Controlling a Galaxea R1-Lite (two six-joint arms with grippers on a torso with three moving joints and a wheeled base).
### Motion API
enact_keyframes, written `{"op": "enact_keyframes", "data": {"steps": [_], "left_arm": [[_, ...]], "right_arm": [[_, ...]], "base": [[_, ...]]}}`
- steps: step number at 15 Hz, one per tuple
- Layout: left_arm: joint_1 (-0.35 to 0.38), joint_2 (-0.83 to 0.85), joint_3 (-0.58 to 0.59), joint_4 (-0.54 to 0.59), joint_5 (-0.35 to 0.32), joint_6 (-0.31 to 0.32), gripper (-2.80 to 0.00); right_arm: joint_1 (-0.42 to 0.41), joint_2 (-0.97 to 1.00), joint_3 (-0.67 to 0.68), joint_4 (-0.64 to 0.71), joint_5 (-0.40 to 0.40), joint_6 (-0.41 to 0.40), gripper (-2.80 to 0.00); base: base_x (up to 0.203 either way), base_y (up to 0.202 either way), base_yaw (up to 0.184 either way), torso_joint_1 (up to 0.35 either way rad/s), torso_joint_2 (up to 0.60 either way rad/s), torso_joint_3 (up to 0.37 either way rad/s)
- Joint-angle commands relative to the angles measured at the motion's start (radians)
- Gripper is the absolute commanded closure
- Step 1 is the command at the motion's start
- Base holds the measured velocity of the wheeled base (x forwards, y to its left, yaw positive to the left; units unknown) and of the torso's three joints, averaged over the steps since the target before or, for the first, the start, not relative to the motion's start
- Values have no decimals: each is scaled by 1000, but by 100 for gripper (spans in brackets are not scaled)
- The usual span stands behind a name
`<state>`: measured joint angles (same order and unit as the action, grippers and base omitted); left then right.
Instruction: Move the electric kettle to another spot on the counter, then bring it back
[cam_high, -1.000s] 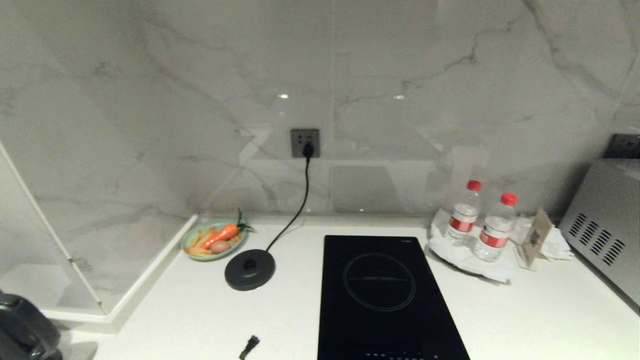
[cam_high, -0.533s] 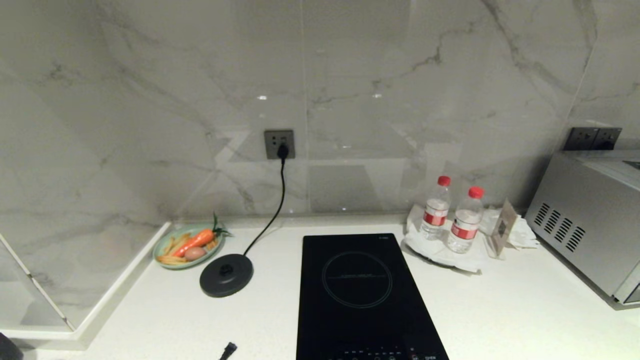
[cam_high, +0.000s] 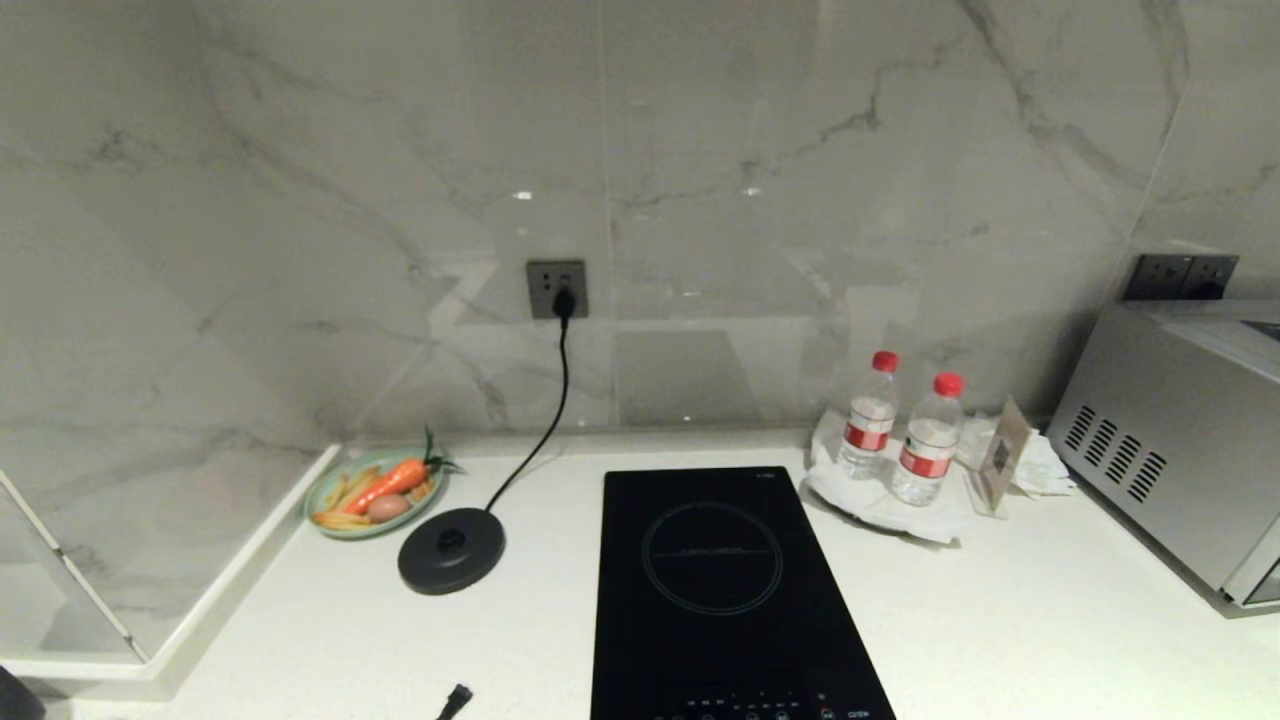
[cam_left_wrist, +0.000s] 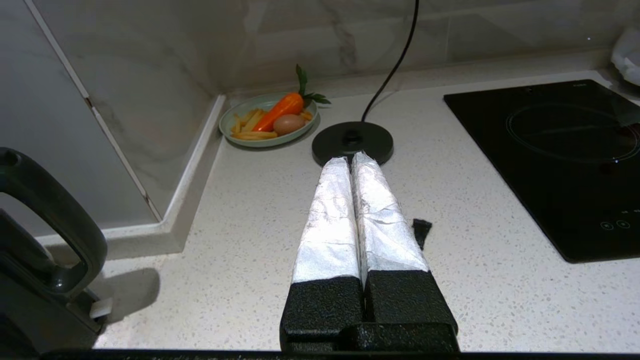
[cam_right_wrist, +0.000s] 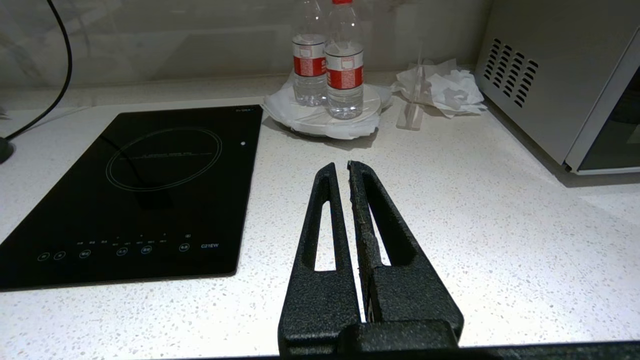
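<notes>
My left end effector (cam_left_wrist: 351, 159) hovered above the worktop (cam_left_wrist: 250, 210), fingers pressed together and empty, tips pointing at the base disc (cam_left_wrist: 352, 142). The electric kettle (cam_left_wrist: 37, 260) stood beside it, off that disc, at the worktop's near corner. My right end effector (cam_right_wrist: 339, 167) was likewise closed, empty.

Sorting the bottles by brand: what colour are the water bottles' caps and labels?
Red caps and red-and-white labels on the water bottles; the head view shows them best.
</notes>
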<state>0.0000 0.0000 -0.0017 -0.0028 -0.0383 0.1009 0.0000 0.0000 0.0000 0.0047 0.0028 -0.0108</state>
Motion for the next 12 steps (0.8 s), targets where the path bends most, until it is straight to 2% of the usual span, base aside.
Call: {"op": "enact_keyframes", "data": {"steps": [1, 7, 12], "left_arm": [[0, 2, 0, 0, 0, -1, 0], [0, 2, 0, 1, 1, -1, 0], [0, 2, 0, 1, 1, -1, 0]], "right_arm": [[0, 0, 0, 0, 0, 0, 0], [0, 0, 0, 0, 0, 0, 0], [0, 0, 0, 0, 0, 0, 0]], "base": [[0, 0, 0, 0, 0, 0], [0, 0, 0, 0, 0, 0], [-165, 0, -2, 4, 6, 2]]}}
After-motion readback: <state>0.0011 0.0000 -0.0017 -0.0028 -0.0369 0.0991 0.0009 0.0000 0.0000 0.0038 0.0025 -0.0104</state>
